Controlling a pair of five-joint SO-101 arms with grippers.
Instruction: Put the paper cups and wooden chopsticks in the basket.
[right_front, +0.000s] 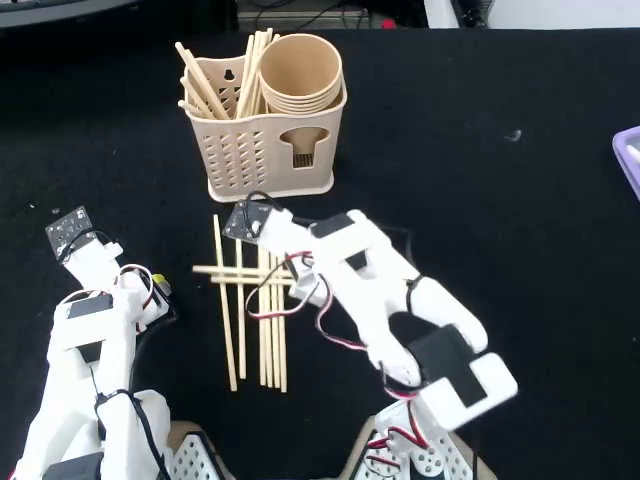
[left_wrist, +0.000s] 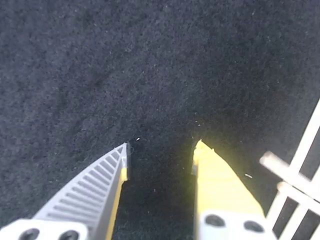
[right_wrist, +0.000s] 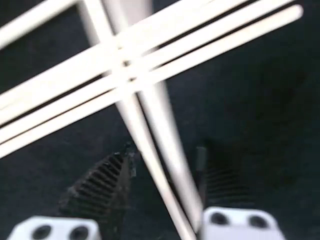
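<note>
A beige slotted basket (right_front: 262, 160) stands at the back centre, holding stacked paper cups (right_front: 300, 72) in one side and several wooden chopsticks (right_front: 205, 90) in the other. Several loose chopsticks (right_front: 270, 340) lie side by side on the black cloth in front of it, with two more (right_front: 215, 272) laid across them. My right gripper (right_front: 297, 285) hangs low over this pile. It is open, and the two crossing chopsticks (right_wrist: 160, 150) run between its dark fingers (right_wrist: 112, 175). My left gripper (left_wrist: 162, 147) is open over bare cloth left of the pile, with chopstick ends (left_wrist: 300, 165) beside it.
A purple container (right_front: 628, 155) pokes in at the right edge. Black cloth (right_front: 500, 250) covers the table, with open room to the right of the arms. Both arm bases stand at the front edge.
</note>
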